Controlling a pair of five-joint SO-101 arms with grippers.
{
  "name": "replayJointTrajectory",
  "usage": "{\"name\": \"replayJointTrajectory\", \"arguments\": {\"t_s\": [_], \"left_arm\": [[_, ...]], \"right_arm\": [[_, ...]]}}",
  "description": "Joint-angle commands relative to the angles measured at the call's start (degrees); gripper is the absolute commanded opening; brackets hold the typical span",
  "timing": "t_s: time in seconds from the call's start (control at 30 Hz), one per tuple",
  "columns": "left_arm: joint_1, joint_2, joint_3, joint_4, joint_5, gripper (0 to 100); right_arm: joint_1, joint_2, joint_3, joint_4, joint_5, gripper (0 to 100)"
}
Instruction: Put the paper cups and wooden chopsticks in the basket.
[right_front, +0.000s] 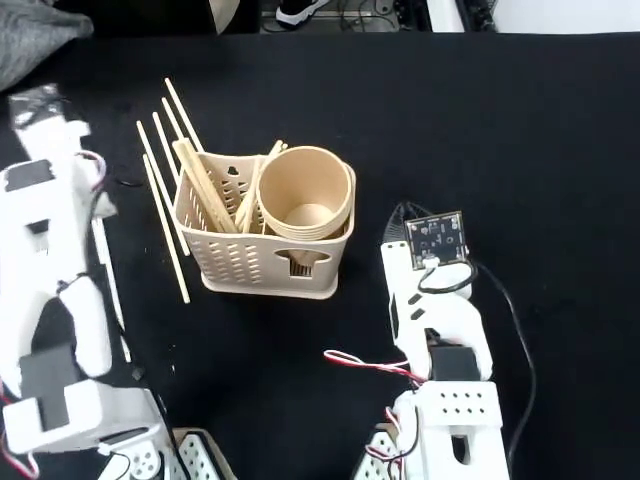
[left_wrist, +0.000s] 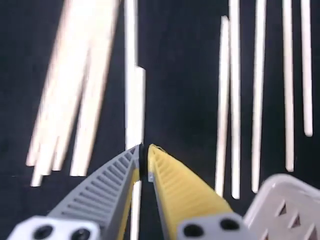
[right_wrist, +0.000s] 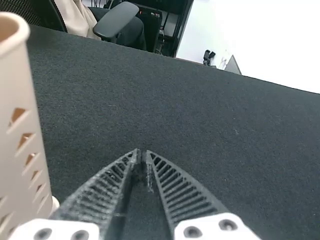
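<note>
A black table (right_front: 520, 130) is seen from above, with one white robot arm at each side of the near edge. A small camera board (right_front: 437, 238) sits on the right arm's wrist; any print on it is too small to read.

The right arm (right_front: 440, 330) lies low to the right of the basket (right_front: 262, 262), pointing away from the near edge. The right gripper (right_wrist: 141, 152) has black ribbed fingers pressed together at the tips, holding nothing, well above bare tabletop, with the basket wall close beside it.

The left arm (right_front: 50, 260) runs along the table's left edge. The left gripper (left_wrist: 143, 149), one finger grey and one yellow, has its tips closed together. A pale stick (left_wrist: 132, 100) runs in line with the tips; whether it is pinched cannot be told.

The beige, perforated basket stands near the table's middle. Stacked paper cups (right_front: 305, 190) sit upright in its right half, and several wooden chopsticks (right_front: 205, 185) lean in its left half. More loose chopsticks (right_front: 165, 215) lie on the table just left of the basket, roughly parallel.

Red and white wires (right_front: 365, 362) trail from the right arm. An office chair (right_wrist: 120, 17) stands beyond the far edge.
</note>
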Motion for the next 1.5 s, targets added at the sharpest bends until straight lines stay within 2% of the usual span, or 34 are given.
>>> {"name": "replayJointTrajectory", "arguments": {"t_s": [0.0,0.17,0.3,0.6,0.93,1.03,1.27,1.47], "left_arm": [[-3.21,-3.16,-1.98,-4.4,-0.26,3],[-3.12,2.46,-4.0,-8.18,-0.26,4],[-3.21,9.67,-8.66,-8.0,-0.26,12],[-2.59,25.58,-22.37,-7.74,-0.09,11],[-2.59,35.43,-31.69,-7.56,-0.18,13],[-2.59,38.07,-36.26,-4.66,-0.18,16],[-3.91,50.46,-51.38,2.9,0.09,16],[-4.7,61.36,-67.91,13.19,-0.18,16]], "right_arm": [[0.53,-0.04,-0.31,-0.26,0.26,1.1],[0.62,-0.04,-0.31,-0.35,0.26,1.1],[0.62,-0.04,-0.31,-0.35,0.26,1.1],[0.62,-0.04,-0.4,-0.35,0.26,1.1],[0.62,-0.04,-0.4,-0.35,0.26,1.1],[0.62,-0.04,-0.4,-0.35,0.26,1.1],[0.62,-0.04,-0.4,-0.35,0.26,1.1],[0.62,-0.04,-0.4,-0.35,0.26,1.1]]}}
